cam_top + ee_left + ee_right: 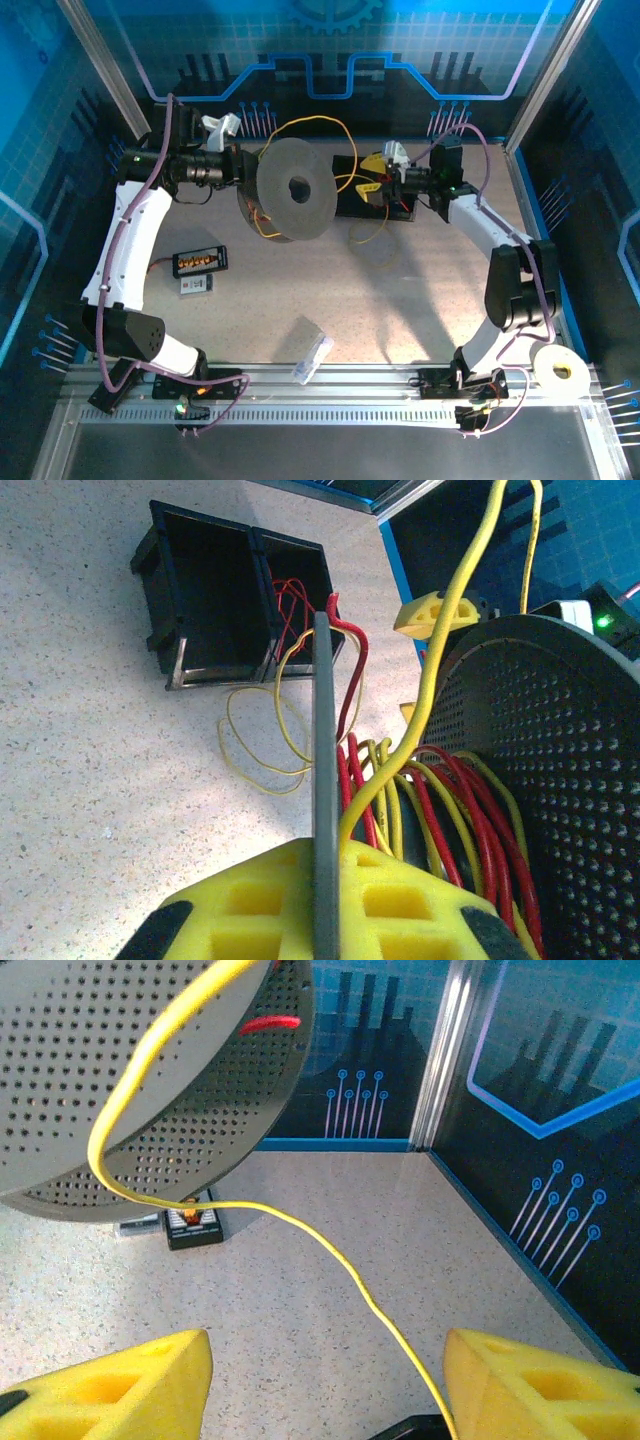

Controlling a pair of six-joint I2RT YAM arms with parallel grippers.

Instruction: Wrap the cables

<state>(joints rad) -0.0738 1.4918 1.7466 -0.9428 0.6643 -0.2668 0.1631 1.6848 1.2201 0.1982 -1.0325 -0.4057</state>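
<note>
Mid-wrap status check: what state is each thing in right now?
Spool: on edge, partly wound.
Cables: part wound, rest slack.
Box: open top, red cables in one compartment.
Left tool: shut on the Spool flange.
Right tool: open, yellow cable passing through the gap.

The right wrist view cuts the spool (120, 1090) off at top and the yellow cable (345, 1265) at bottom.

No readable text, labels or numbers on anything.
</note>
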